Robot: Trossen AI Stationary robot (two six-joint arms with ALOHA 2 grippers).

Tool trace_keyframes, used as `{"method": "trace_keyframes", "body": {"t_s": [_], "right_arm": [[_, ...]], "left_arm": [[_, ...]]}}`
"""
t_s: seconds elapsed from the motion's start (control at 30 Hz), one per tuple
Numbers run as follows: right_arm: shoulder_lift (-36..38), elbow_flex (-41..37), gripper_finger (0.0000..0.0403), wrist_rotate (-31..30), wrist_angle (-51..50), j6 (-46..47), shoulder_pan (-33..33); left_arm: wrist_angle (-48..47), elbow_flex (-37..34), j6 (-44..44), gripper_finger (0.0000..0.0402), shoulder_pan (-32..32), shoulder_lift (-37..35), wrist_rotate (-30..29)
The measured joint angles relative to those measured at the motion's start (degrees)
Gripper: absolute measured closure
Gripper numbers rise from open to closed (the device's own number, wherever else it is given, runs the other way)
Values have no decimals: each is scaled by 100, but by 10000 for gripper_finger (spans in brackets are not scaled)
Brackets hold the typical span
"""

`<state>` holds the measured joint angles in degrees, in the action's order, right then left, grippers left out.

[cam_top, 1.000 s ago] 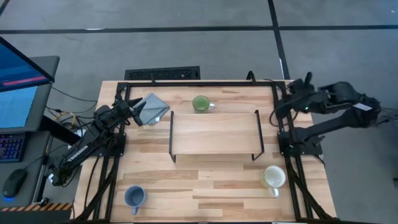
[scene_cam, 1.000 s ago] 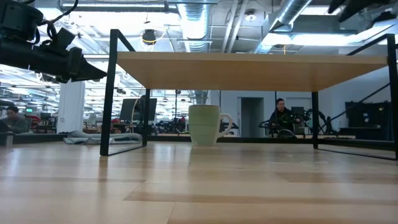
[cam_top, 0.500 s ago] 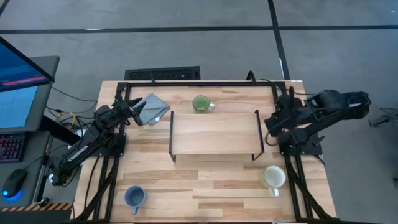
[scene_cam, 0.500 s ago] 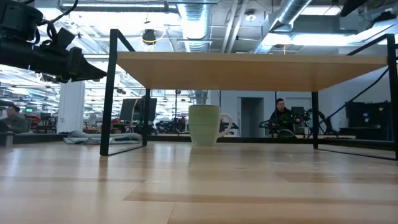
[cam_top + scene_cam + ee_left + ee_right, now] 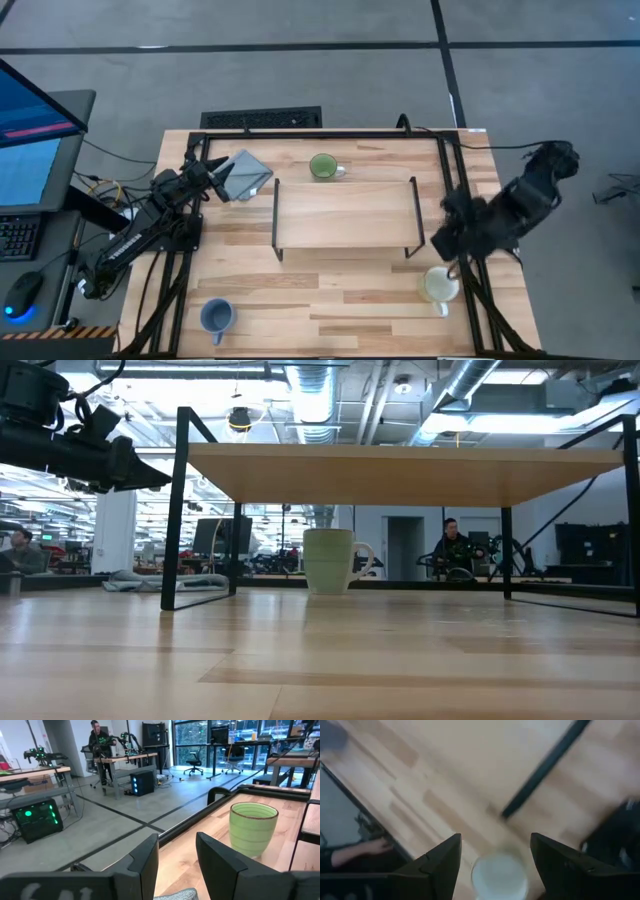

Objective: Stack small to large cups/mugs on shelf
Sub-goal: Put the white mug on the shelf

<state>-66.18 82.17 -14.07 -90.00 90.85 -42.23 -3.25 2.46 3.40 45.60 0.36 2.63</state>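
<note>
The light-wood shelf [image 5: 346, 212] stands on its black wire legs mid-table. A green mug [image 5: 322, 166] sits on the tabletop just beyond the shelf's far edge, and shows in the low view [image 5: 328, 560] and the left wrist view [image 5: 253, 827]. The cream mug [image 5: 440, 286] stands near the right near corner and the blue mug [image 5: 217, 316] near the left near corner. My right gripper [image 5: 447, 240] is open and hangs above the cream mug [image 5: 499, 875], pointing down. My left gripper [image 5: 177, 855] is open and held above the grey cloth [image 5: 245, 173].
A black tube frame [image 5: 320, 133] runs along the table's far edge and down both sides. The shelf's right near leg [image 5: 545, 770] stands close to my right gripper. A monitor [image 5: 35, 140] is left of the table. A person [image 5: 450, 545] sits far back in the room.
My right arm has swung from the table's far right corner toward the near edge and tipped downward, so its gripper now hangs over the cream mug. The mugs, shelf and cloth have stayed where they were.
</note>
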Motion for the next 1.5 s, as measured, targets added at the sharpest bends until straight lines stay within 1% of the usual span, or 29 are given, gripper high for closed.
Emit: {"method": "trace_keyframes", "body": {"t_s": [0.13,0.23,0.33,0.43,0.7,0.9,1.07,1.33,1.5], "right_arm": [[-402,0,142,399,-1,954,-536],[-740,0,142,818,3,1668,-863],[-1019,-2,142,1293,3,2204,-1160],[-1240,-4,142,1475,62,2589,-1405],[-1412,0,142,1487,616,2826,-1605],[-1531,-1,142,1688,671,2734,-1603],[-1568,0,142,1704,655,2728,-1575],[-1568,-1,142,1717,678,2732,-1304],[-1568,-2,142,1714,886,2734,-1153]], "left_arm": [[0,0,0,277,0,2,-4],[2,2,0,277,0,0,-4],[2,2,0,277,0,0,-7],[2,2,0,277,0,0,-7],[4,4,0,277,0,0,-7],[6,4,0,277,1,0,-7],[7,4,0,277,0,0,-7],[7,7,0,277,2,0,-31],[2,7,0,277,0,0,-31]]}}
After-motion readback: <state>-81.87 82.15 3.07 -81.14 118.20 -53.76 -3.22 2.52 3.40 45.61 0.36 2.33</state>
